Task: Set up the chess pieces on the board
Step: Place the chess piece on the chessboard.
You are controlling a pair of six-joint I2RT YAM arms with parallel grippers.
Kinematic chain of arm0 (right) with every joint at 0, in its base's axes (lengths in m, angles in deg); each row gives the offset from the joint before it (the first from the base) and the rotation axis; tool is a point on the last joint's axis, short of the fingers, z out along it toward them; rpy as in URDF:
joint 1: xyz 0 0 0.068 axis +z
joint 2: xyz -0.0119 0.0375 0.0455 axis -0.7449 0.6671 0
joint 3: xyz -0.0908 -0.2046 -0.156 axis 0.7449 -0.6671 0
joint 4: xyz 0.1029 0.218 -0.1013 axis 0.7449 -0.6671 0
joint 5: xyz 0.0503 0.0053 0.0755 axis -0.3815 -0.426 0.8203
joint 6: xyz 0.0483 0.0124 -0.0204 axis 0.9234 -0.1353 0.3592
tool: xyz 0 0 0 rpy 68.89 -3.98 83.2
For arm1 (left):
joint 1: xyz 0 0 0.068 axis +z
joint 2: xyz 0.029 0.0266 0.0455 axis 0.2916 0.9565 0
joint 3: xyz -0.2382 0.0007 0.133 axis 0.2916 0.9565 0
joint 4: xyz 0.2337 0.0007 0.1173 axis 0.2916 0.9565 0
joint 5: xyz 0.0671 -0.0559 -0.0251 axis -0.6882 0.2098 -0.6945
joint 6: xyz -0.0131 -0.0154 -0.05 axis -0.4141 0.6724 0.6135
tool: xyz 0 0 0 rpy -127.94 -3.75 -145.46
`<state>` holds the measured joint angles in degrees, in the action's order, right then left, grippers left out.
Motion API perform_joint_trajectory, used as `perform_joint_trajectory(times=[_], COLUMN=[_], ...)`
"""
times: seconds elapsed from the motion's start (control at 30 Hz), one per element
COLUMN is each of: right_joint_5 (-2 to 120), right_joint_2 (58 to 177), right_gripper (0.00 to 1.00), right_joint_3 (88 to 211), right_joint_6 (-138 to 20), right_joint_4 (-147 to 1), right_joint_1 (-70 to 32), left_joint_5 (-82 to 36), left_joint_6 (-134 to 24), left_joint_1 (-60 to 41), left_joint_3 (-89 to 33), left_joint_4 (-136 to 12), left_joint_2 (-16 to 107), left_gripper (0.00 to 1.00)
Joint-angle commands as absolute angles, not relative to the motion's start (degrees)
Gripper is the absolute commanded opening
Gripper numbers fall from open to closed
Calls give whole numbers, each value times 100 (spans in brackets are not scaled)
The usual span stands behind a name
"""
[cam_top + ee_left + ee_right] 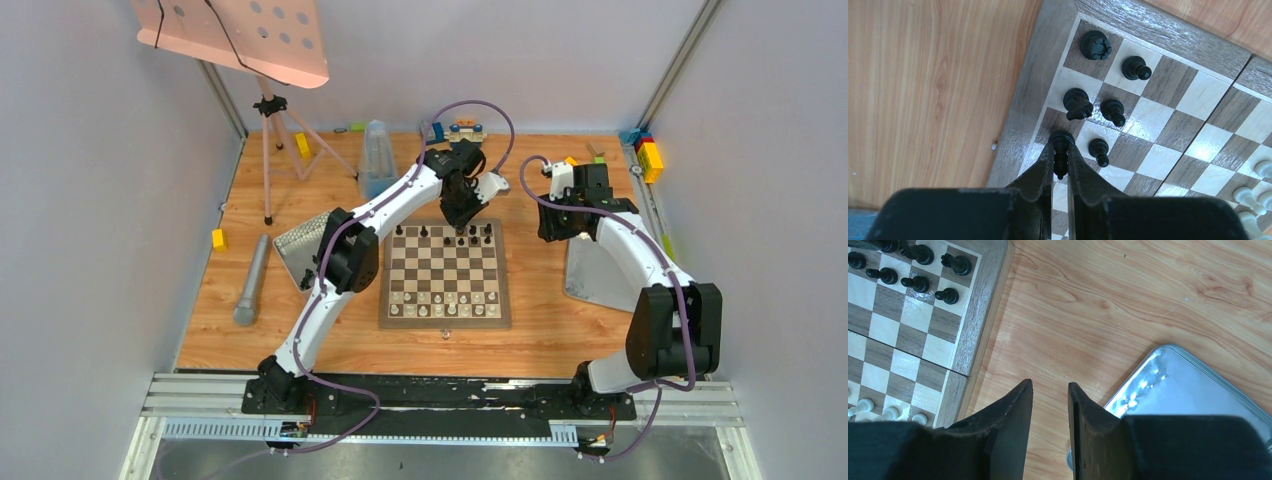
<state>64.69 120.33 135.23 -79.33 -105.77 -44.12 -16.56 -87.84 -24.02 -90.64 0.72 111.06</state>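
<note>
Your left tool (1060, 150) is shut tight on one black piece (1062, 139) — the two fingers pinch it from both sides. The piece sits over a dark square in the outer row of the board (1023, 115), right by the brown rim. You cannot tell if its foot is touching the square or is just above it.

Six more black pieces (1077, 102) stand just beside it, in the same corner. Two are in the outer row and four are in the next row in. They all stand up straight, each on its own square.

From the top view, your left tool (462, 215) is over the far edge of the board (445, 320). The white pieces (445, 303) stand in two rows on the near side, well apart from the black ones.

Your right tool (1049, 387) holds nothing — its fingers are a little way apart, with bare wood showing between them. It hangs over the surface (1128, 305), between the board's right edge and the grey tray (1188, 390). It touches neither one.
</note>
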Motion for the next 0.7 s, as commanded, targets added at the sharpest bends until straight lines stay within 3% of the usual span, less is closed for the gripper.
perform_joint_trajectory(times=[0.0,0.5,0.67], right_joint_5=[6555,6586,6609], right_joint_2=[11895,11901,11916], right_gripper=[33,33,33], right_joint_3=[13658,13658,13654], right_joint_6=[-7932,-7950,-7967], right_joint_4=[-10457,-10477,-10480], right_joint_1=[-4423,-4426,-4421], left_joint_5=[-1582,-1598,-1681], left_joint_6=[-8745,-8760,-8759], left_joint_1=[-2449,-2480,-2479], left_joint_3=[-9317,-9335,-9334], left_joint_4=[80,51,17], left_joint_2=[11140,11284,11294], left_gripper=[14,17,32])
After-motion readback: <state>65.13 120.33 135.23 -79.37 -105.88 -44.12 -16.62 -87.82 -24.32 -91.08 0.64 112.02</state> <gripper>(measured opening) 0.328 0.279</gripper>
